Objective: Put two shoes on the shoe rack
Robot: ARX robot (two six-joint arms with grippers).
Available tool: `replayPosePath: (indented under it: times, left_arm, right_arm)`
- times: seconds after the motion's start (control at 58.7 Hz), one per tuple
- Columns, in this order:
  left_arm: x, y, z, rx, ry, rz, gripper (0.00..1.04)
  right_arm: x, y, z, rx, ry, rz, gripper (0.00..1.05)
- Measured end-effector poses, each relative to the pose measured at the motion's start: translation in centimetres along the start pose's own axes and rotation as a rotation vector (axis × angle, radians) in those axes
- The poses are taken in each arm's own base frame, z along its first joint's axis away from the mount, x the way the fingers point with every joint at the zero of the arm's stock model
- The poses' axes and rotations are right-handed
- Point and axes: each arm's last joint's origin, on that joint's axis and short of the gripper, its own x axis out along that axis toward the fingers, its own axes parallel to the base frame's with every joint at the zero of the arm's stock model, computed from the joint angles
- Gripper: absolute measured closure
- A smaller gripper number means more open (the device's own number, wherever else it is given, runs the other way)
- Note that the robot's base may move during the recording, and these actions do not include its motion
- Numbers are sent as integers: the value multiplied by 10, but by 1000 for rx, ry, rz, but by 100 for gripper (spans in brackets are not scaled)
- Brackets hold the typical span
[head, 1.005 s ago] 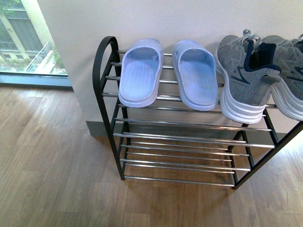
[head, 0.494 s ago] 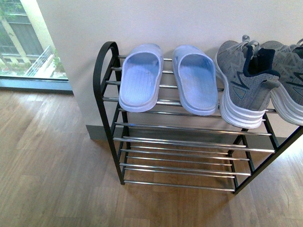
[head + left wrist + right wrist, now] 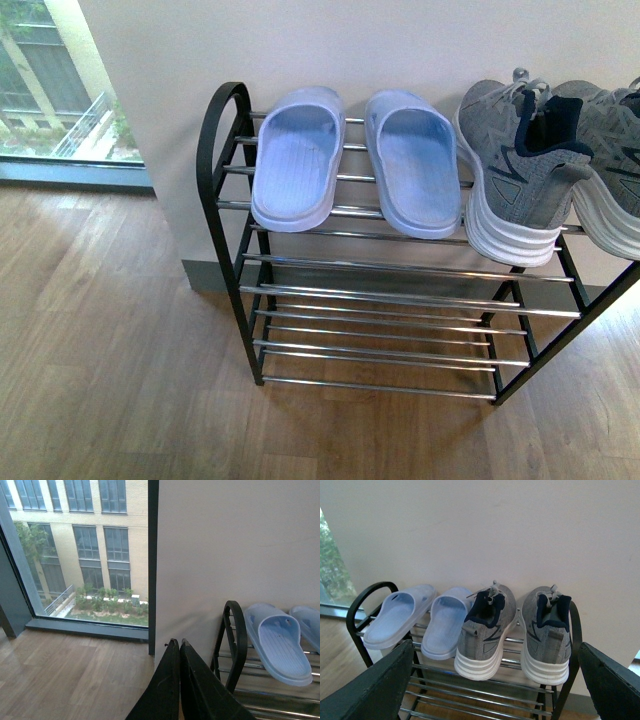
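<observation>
The two shoes are grey knit sneakers with white ridged soles. They stand side by side on the top tier of the shoe rack [image 3: 206,150], at its right end, heels outward: one shoe [image 3: 515,170] and the other [image 3: 610,150], cut off by the frame edge. In the right wrist view both shoes [image 3: 487,630] [image 3: 547,635] show whole. My right gripper [image 3: 495,685] is open and empty, back from their heels. My left gripper [image 3: 177,642] is shut on nothing, off the rack's left end [image 3: 236,640]. Neither gripper shows in the front view.
Two pale blue slippers [image 3: 297,155] [image 3: 412,160] take up the left part of the top tier. Lower tiers of chrome bars [image 3: 400,347] carry nothing. A white wall backs the rack, a floor-level window [image 3: 50,90] lies to the left, and wooden floor [image 3: 120,350] lies in front.
The front view has drifted slightly, so the rack sits a touch differently in the picture. The sneakers and slippers keep their places on the top tier.
</observation>
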Motion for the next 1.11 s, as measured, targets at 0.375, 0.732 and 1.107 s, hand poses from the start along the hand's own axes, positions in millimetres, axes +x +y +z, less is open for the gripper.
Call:
replayPosePath:
  times: [0.375,0.732,1.107]
  left_arm:
    - [-7,0,0,0,0,0,103]
    - [-18,0,-4,1,17,1,103]
    - [-18,0,-4,1,16,1,64]
  right_arm:
    - [0,0,0,0,0,0,9]
    - [0,0,0,0,0,0,9]
    - [0,0,0,0,0,0,9]
